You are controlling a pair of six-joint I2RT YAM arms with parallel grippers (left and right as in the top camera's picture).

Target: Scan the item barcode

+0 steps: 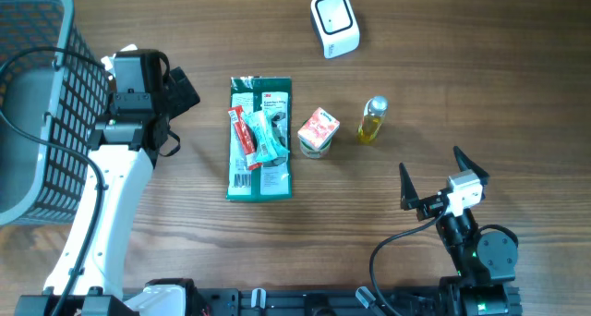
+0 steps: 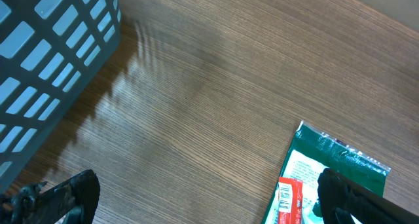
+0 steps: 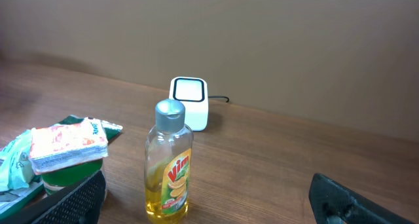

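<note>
Wooden counter; left tool and right tool spread wide, gripping nothing. Could topple the upright bottle if reaching carelessly past it.

Wood-grain table, matt; clear plastic bottle; packet seemingly glossy film.

Reads "Vim" on the yellow bottle label; print on the green packet at 9 o'clock too small to read.
</note>
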